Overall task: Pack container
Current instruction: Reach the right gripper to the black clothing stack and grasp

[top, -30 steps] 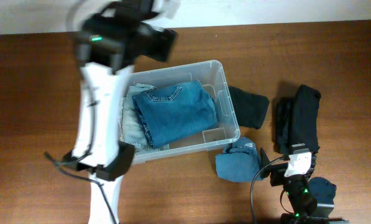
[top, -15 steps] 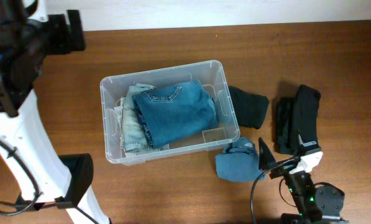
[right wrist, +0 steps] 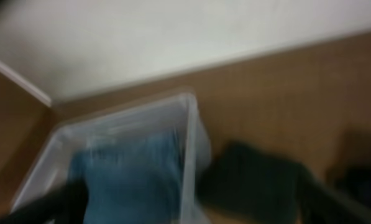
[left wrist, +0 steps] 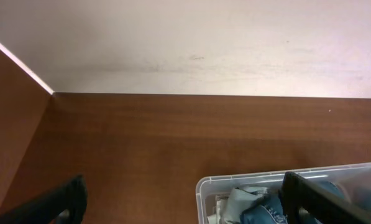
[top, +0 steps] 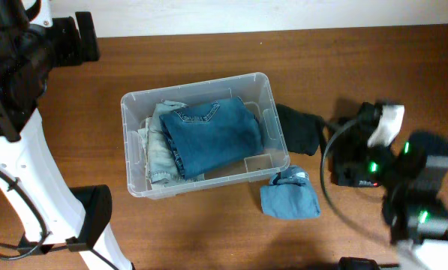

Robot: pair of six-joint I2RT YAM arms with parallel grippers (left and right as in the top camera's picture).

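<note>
Jeans point(top: 208, 136) are laid flat in the container point(top: 193, 85) so more fits, left gripper point(left wrist: 184, 190) is held spread and empty, right gripper point(right wrist: 191, 202) can't be judged, too blurry.

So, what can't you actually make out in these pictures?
Right end effector: the right wrist view is motion-blurred; open or shut unclear.
Black clothes: overhead, largely covered by the right arm.
Container bottom: hidden under folded jeans.
Left end effector: left wrist view, mostly cut off by the bottom edge.
</note>
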